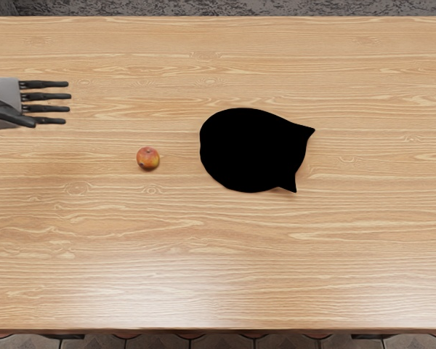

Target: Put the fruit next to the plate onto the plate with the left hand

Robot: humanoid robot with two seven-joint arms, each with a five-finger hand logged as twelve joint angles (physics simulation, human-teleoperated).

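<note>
A small red-and-yellow apple (147,158) lies on the wooden table (218,254), left of centre. To its right, a short gap away, sits a flat black plate (251,149) shaped like a cat's head with two pointed ears on its right side. My left hand (47,102) comes in from the left edge, well up and left of the apple. Its dark fingers are stretched out straight toward the right and hold nothing. No right arm shows.
The table's far edge runs along the top of the view, with dark floor behind it. Its near edge runs along the bottom, with floor tiles below.
</note>
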